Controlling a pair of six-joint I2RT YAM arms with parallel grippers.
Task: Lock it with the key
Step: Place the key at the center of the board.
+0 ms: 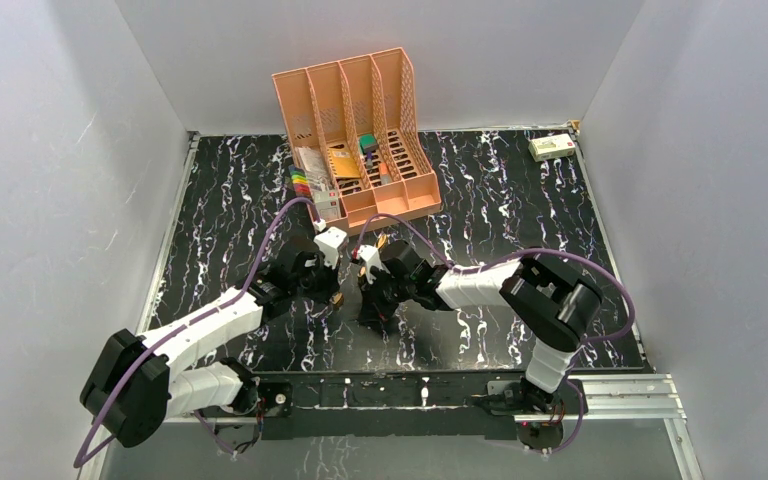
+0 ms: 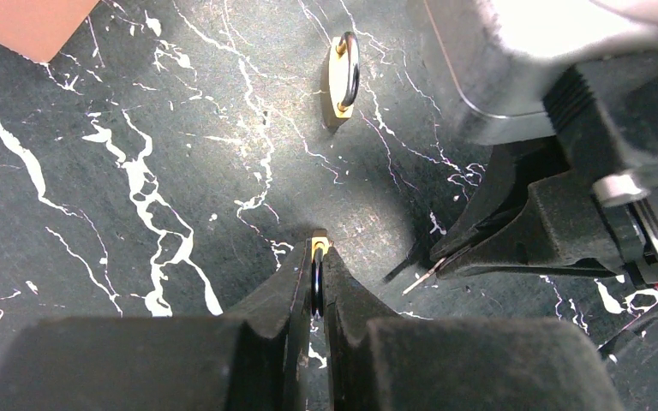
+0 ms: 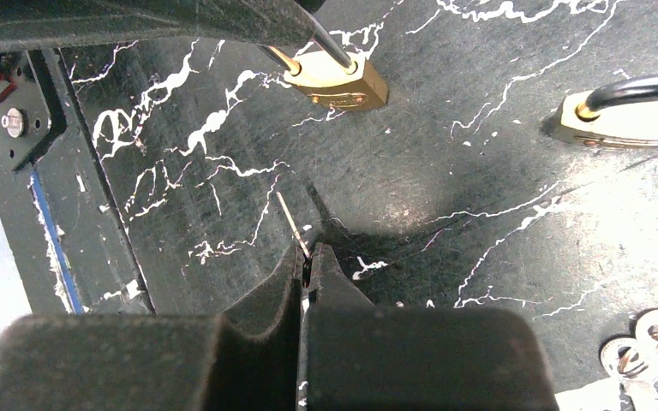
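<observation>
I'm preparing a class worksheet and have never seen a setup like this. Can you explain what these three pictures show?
Two robot arms are bolted to a black marbled table. The wide picture looks down from above; the other two come from a camera on each wrist. The left jaws are shut on the shackle of a brass padlock. The right jaws pinch a thin metal key, which is not yet in the lock. A second padlock lies loose on the table, and an orange file organizer stands at the back.
</observation>
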